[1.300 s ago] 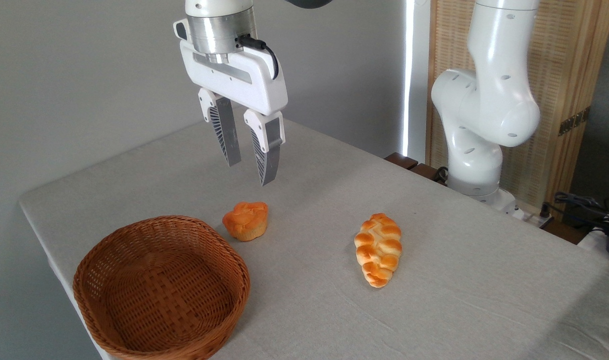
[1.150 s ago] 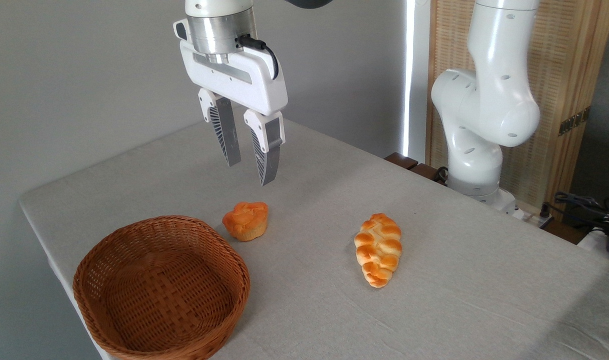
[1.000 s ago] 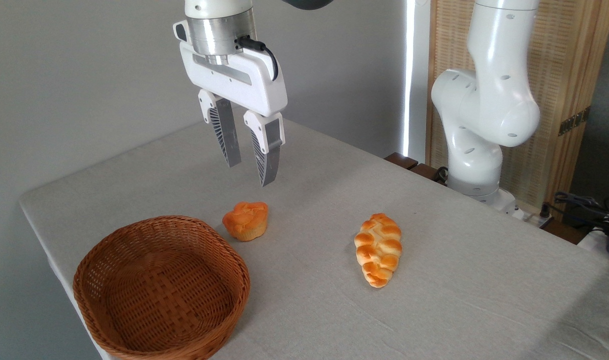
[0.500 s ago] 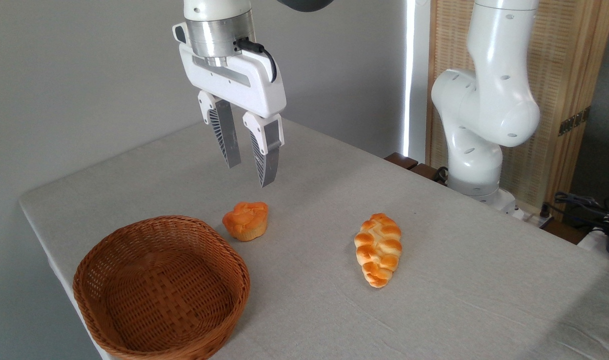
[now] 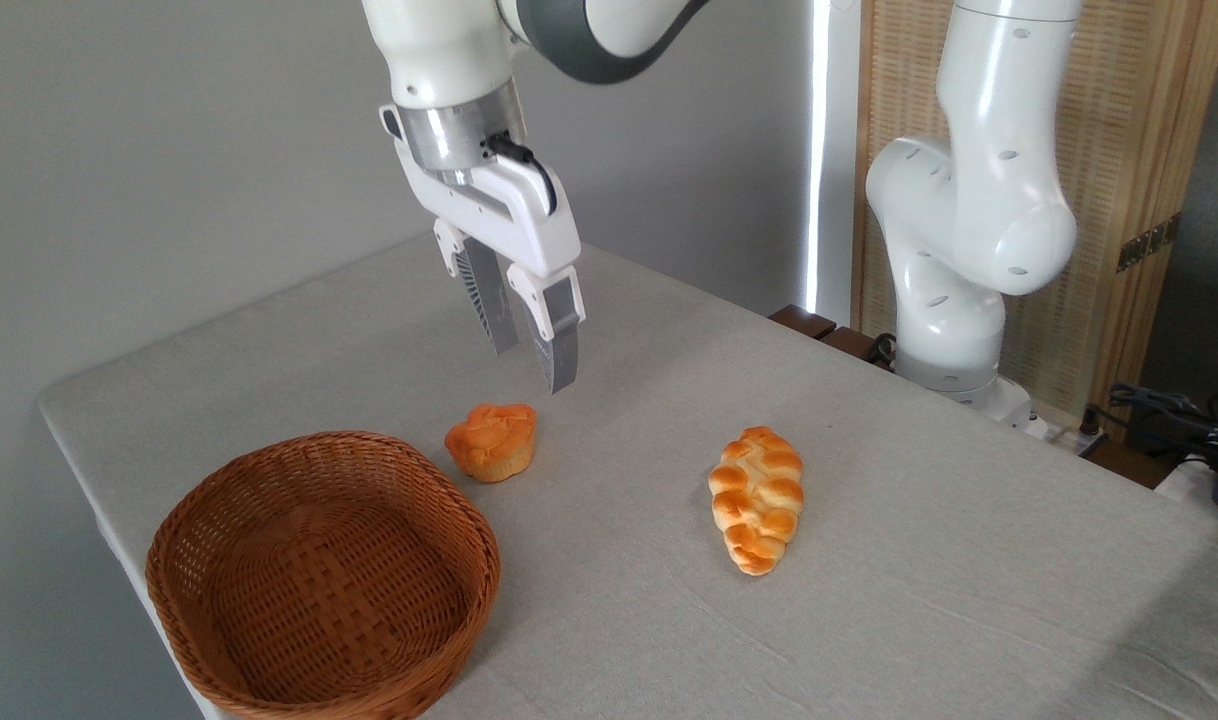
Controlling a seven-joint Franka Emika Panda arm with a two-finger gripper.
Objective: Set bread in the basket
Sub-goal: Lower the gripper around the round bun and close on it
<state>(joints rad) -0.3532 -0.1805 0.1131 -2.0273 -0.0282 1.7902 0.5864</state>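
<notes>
Camera view from the table's front: the gripper (image 5: 534, 370) hangs above and a little right of the bread (image 5: 491, 441), fingers spread fully open and nothing between them. That bun sits on the table (image 5: 919, 560), just beside the basket's (image 5: 321, 578) far rim, not in it. A braided loaf (image 5: 757, 497) lies well apart to the right. I'd call this the approach. Next it needs to shift left, come down around the bun and close gently.

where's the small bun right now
The bun sits on the table, just right of the basket's far rim, below the gripper.
</notes>
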